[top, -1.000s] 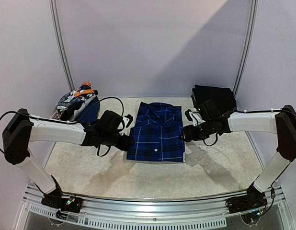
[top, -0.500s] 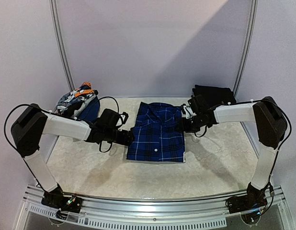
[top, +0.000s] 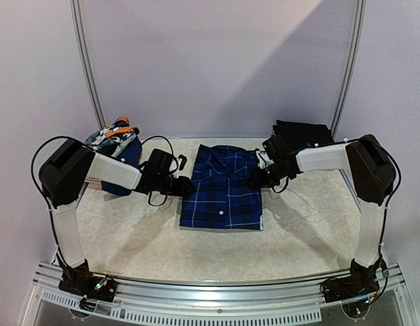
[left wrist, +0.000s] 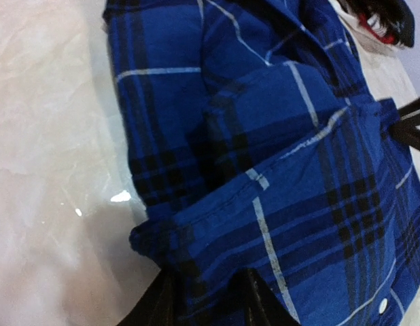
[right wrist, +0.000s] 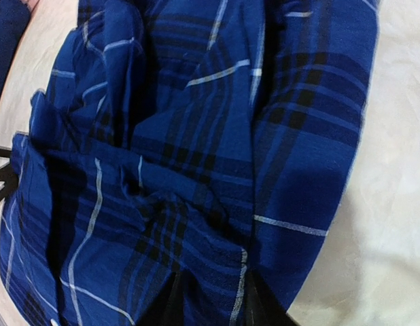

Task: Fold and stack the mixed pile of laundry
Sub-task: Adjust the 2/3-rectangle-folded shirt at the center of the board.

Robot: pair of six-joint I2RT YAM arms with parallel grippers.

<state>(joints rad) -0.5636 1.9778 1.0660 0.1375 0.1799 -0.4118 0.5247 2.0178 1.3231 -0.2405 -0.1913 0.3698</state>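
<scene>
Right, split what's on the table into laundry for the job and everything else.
Job: blue plaid fabric shirt, with the left tool and right tool closing on its side edges; crumpled grey-white-orange garment heap; folded black trousers.
Lying about: cream mottled table cover; silver metal front rail.

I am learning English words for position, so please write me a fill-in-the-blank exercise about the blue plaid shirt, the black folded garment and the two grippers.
1. The blue plaid fabric shirt lies flat between the crumpled colourful clothes pile on its left and the folded black garment on its ____.
2. The left gripper is closing on the shirt's ____ edge.
3. The fabric between the right gripper fingers belongs to the ____.
Missing words: right; left; shirt.
</scene>
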